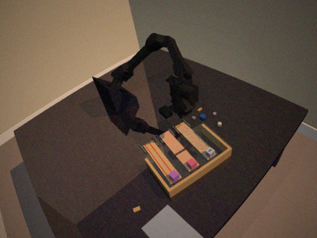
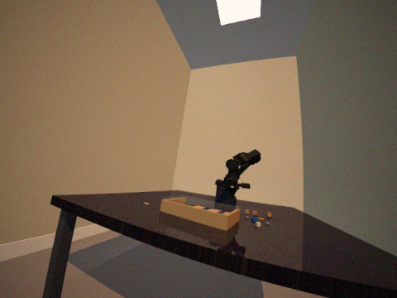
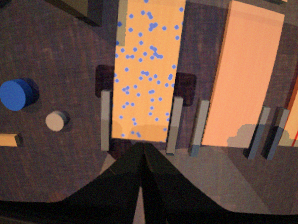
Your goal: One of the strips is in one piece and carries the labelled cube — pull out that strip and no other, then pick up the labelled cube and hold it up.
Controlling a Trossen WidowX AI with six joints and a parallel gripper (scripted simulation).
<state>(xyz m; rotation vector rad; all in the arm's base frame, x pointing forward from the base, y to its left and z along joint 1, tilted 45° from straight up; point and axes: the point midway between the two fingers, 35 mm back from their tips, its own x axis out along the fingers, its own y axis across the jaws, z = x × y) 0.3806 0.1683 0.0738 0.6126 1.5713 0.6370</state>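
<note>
The blue-dotted strip [image 1: 191, 135] [image 3: 150, 75] looks unbroken and carries the white cube with a dark mark [image 1: 210, 152] at its far end. The plain peach strip is in two pieces, a longer one [image 1: 172, 142] [image 3: 245, 75] and a shorter one [image 1: 187, 160] under the red cube [image 1: 191, 163]. The red-lined strip [image 1: 160, 158] carries the purple cube [image 1: 174, 175]. My gripper [image 3: 143, 149] is shut and empty, its tips appearing just below the dotted strip's open end in the wrist view. How high they are is hard to tell.
A wooden tray [image 1: 201, 170] [image 2: 198, 214] surrounds the cube ends. Low grey rails [image 3: 105, 120] [image 3: 174, 125] flank the dotted strip's open end. A blue cylinder [image 1: 203, 116] [image 3: 16, 95], a pale disc [image 3: 56, 121] and an orange block [image 3: 9, 140] lie left of it in the wrist view.
</note>
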